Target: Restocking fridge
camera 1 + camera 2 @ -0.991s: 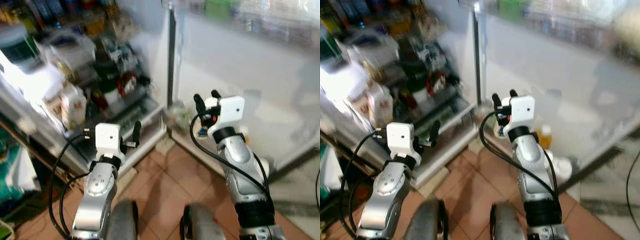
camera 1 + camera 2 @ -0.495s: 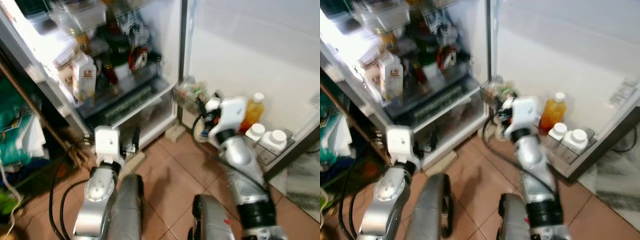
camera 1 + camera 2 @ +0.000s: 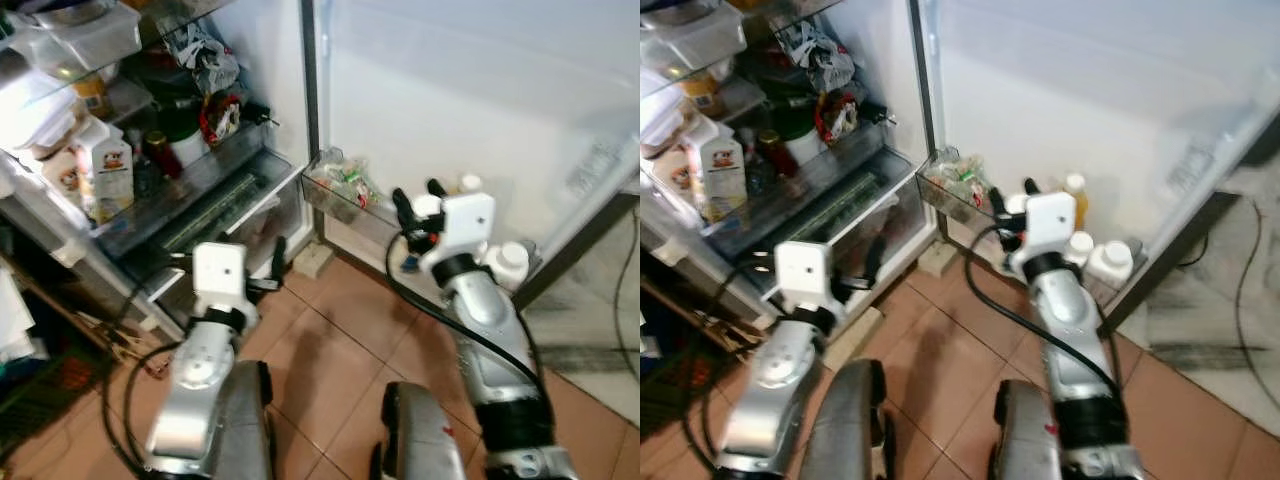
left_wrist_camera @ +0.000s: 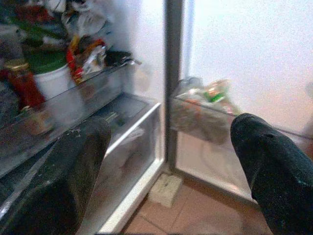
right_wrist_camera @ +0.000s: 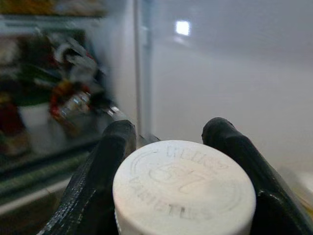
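The robot is standing on a tiled floor before an open fridge (image 3: 150,190), whose shelves are lying to the far left and whose open door (image 3: 470,90) is spreading across the far right. The right gripper (image 3: 417,205) is holding a bottle: in the right wrist view its white cap (image 5: 185,188) is sitting squarely between the two black fingers (image 5: 105,161), which are closing against it on both sides, with the bottle's long axis running across the fingers. The gripper is raised just in front of the lowest door rack (image 3: 1110,275), where an orange juice bottle (image 3: 1074,196) and white-capped bottles (image 3: 1110,258) are already standing, a little beyond and to the right of the fingers. That rack looks like the nearest free place, so the coming move is probably a short reach forward and slightly left. The left gripper (image 3: 272,268) is hovering low near the crisper drawer (image 4: 124,147), its fingers spreading wide and holding nothing.
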